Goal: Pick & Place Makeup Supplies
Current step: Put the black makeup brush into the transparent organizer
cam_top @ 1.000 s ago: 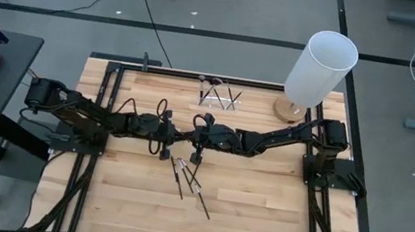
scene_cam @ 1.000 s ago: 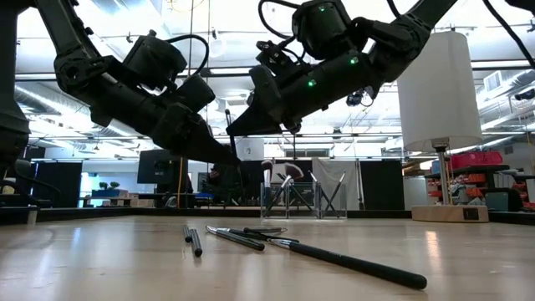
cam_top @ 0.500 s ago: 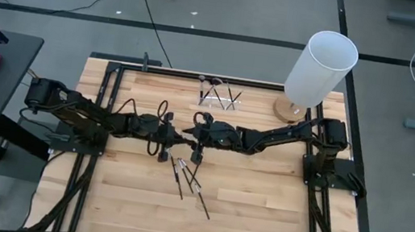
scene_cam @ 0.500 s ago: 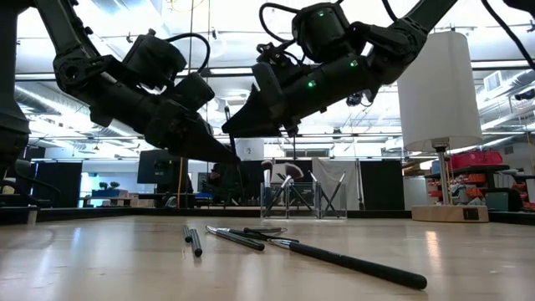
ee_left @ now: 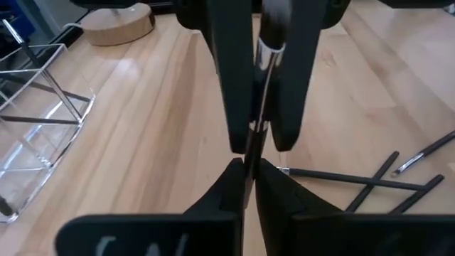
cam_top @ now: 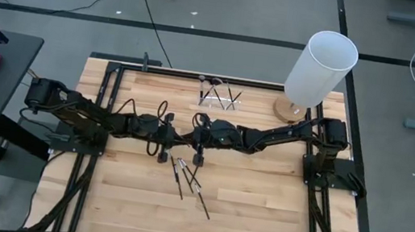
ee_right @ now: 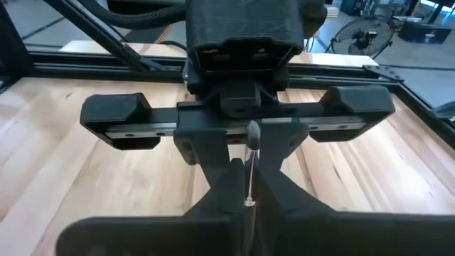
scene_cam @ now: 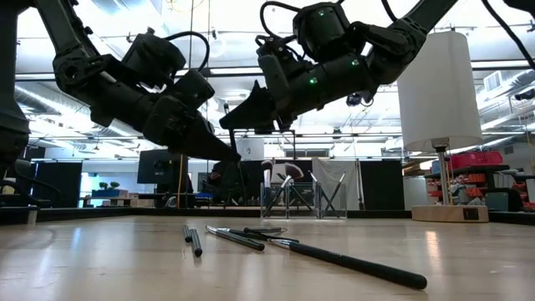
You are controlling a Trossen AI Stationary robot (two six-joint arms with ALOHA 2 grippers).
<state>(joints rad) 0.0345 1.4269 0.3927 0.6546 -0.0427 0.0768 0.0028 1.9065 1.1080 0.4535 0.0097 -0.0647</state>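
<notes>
My two grippers meet fingertip to fingertip above the middle of the table, both shut on one thin makeup brush [ee_left: 264,78] with a silvery ferrule. The left gripper [cam_top: 180,137] comes from the table's left and the right gripper [cam_top: 190,137] from its right. Below them, toward the near edge, several more dark makeup brushes and sticks [cam_top: 190,180] lie crossed flat on the wood; the low view shows these makeup supplies [scene_cam: 292,244] too. The held brush [ee_right: 250,167] shows as a thin silvery stick in the right wrist view. My left gripper pinches the brush's thin shaft [ee_left: 249,153] between its two fingertips, coming slantwise down from the table's left. The brush is lifted clear of the table. My right gripper pinches the same brush's shaft [ee_right: 249,186] between its two fingers, slanting down from the table's right. The ferrule [ee_left: 270,53] lies between those fingers, and the brush touches nothing else.
A small clear holder [cam_top: 220,95] with a few brushes in it stands at the far edge of the table. A tall white cylinder [cam_top: 322,67] on a wooden base [cam_top: 288,109] stands at the far right. Black frame rails [cam_top: 105,93] run along the table's edges.
My right gripper has turned at the wrist without leaving its place: in the low view its fingertips now stand a little farther from the left gripper's tip. The left gripper and the brushes on the table have kept still.
</notes>
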